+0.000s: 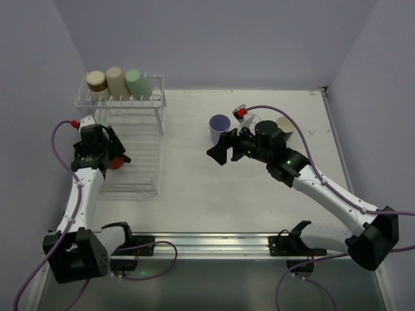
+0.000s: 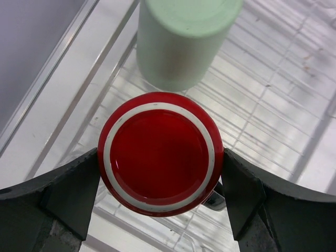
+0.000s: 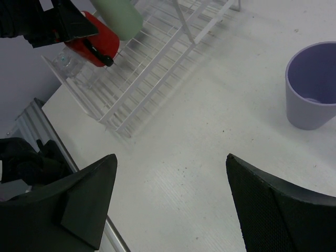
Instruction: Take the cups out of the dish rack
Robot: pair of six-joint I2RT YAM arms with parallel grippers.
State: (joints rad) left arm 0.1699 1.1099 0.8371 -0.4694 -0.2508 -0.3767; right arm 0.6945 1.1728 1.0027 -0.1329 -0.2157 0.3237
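Note:
The white wire dish rack (image 1: 139,142) stands at the left. On its raised shelf are a tan-brown cup (image 1: 97,80), a beige cup (image 1: 117,81) and a pale green cup (image 1: 138,83). My left gripper (image 1: 110,155) is over the rack's flat base, shut on a red cup (image 1: 116,162). In the left wrist view the fingers (image 2: 79,194) press both sides of the red cup (image 2: 157,152), with a pale green cup (image 2: 181,42) just beyond. My right gripper (image 1: 222,149) is open and empty above bare table. A purple cup (image 1: 219,128) stands upright beside it.
A cup with a cream inside (image 1: 285,125) stands on the table behind my right arm. In the right wrist view, a clear glass (image 3: 65,60) sits on the rack (image 3: 152,63) near the red cup (image 3: 97,39), and the purple cup (image 3: 312,86) is at right.

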